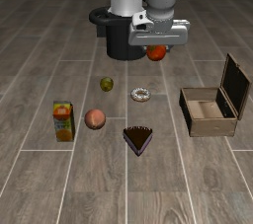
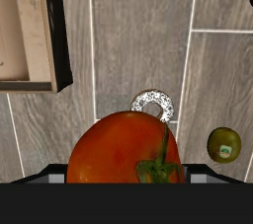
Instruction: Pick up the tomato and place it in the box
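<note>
Wooden floor [image 1: 40,188] holds one box [image 1: 210,125], one donut [image 1: 140,94], one carton [image 1: 63,121]; tool [image 1: 156,49] grips one tomato [image 2: 124,149].

The floor [image 1: 59,188] is grey-brown wood planking with visible grain and a matt finish. The tomato [image 2: 124,149] has smooth skin with a slight sheen. The box [image 1: 210,126] is matt wood, pale inside and darker outside; the carton [image 1: 64,121] is smooth printed card.

A sugared ring doughnut [image 1: 140,94] lies on the wooden floor [image 1: 40,31]. A green fruit [image 1: 106,84] sits near it, toward the exterior view's left. A peach [image 1: 95,119] and a juice carton [image 1: 64,121] lie farther that way. A dark cake slice [image 1: 136,139] rests below the doughnut in that view.
</note>
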You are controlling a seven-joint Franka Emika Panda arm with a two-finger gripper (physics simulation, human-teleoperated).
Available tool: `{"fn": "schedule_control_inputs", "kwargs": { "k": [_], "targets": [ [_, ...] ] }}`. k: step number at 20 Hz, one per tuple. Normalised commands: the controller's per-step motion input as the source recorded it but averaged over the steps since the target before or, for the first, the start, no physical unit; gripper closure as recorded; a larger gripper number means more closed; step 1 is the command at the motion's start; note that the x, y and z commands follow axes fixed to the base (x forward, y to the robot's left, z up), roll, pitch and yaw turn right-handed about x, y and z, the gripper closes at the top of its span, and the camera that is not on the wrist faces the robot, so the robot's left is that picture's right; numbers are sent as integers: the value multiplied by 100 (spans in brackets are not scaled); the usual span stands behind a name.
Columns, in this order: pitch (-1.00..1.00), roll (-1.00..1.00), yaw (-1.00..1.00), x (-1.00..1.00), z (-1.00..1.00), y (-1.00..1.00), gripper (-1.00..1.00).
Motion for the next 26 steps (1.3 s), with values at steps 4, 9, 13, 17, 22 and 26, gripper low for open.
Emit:
{"fn": "schedule_control_inputs", "kwargs": {
  "k": [4,9,13,17,22,26],
  "targets": [
    [0,0,0,0,0,100,100],
    [0,0,0,60,0,40,100],
    [0,0,0,100,0,0,100],
    [0,0,0,75,0,25,100],
    [0,0,0,0,0,80,-100],
    [0,0,0,0,0,0,-100]
  ]
}}
